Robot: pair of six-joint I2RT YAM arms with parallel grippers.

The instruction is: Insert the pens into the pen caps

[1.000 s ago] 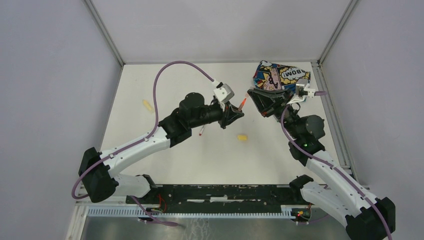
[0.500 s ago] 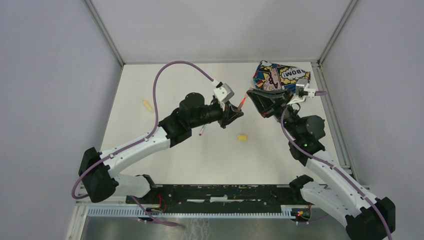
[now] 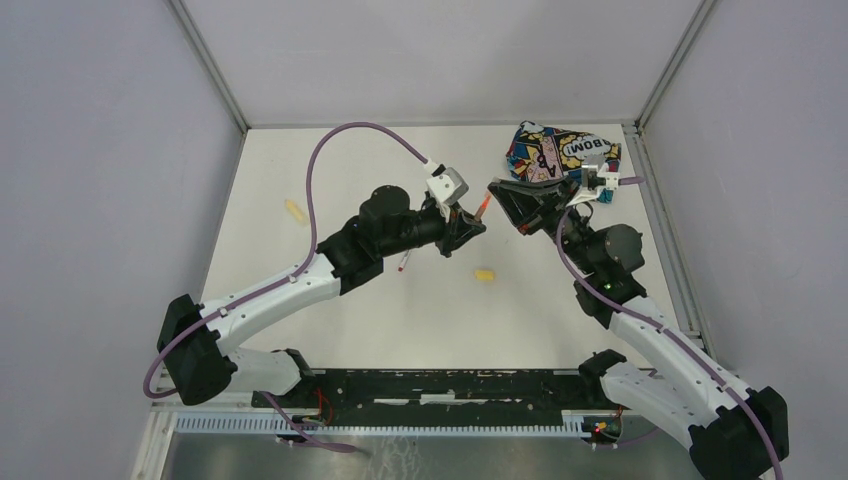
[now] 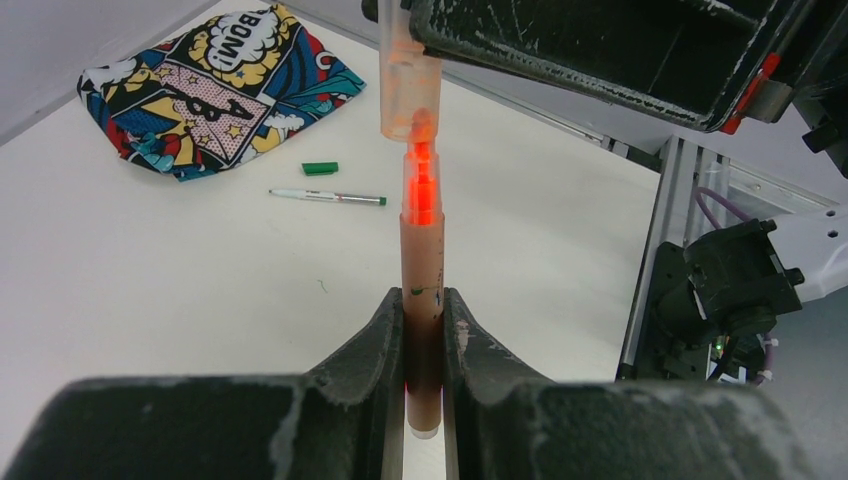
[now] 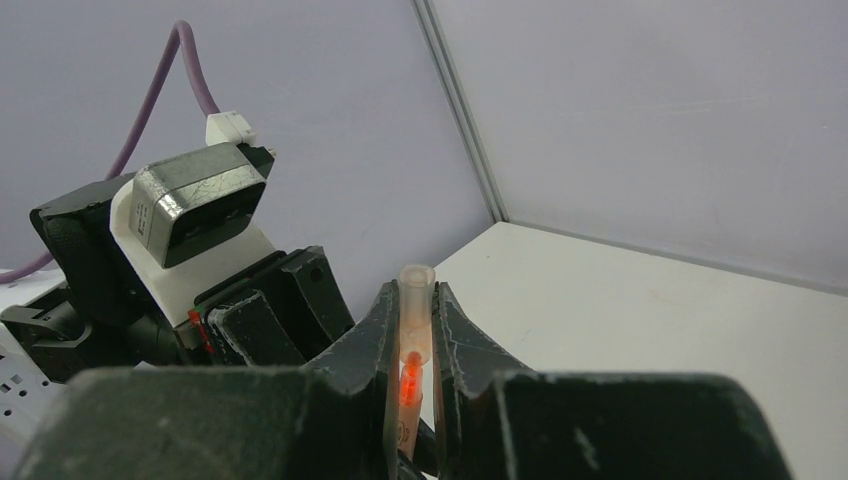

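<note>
- As the orange pen (image 4: 422,270) has only its nib inside the mouth of the orange cap (image 4: 408,85), pair one is mid-mating, not seated. The glowing tip section below the cap is bare.
- Left gripper (image 4: 424,305): jaws narrow, clamped on the pen barrel near its tail end. Pen stands upright in the wrist view, held in the air above the table (image 3: 400,320).
- Right gripper (image 5: 415,310): jaws narrow, pinching the cap by its sides, open end facing the pen. Pen and cap look roughly in line in both wrist views.
- Green pen (image 4: 327,197) lies uncapped on the table, with the green cap (image 4: 320,168) just beside it, not touching. Both are near the pouch (image 4: 220,80). Not started.
- Red pen (image 3: 404,262) lies on the table, partly under the left arm. No red cap visible anywhere.
- One yellow piece (image 3: 294,210) sits at the left of the table and another near the middle (image 3: 484,275), well apart. Too small to tell pen from cap, but they are not joined.
- My read: none of the four is done. Orange needs a straight push along its axis to seat. The other three are left, and both grippers are tied up until orange seats.
</note>
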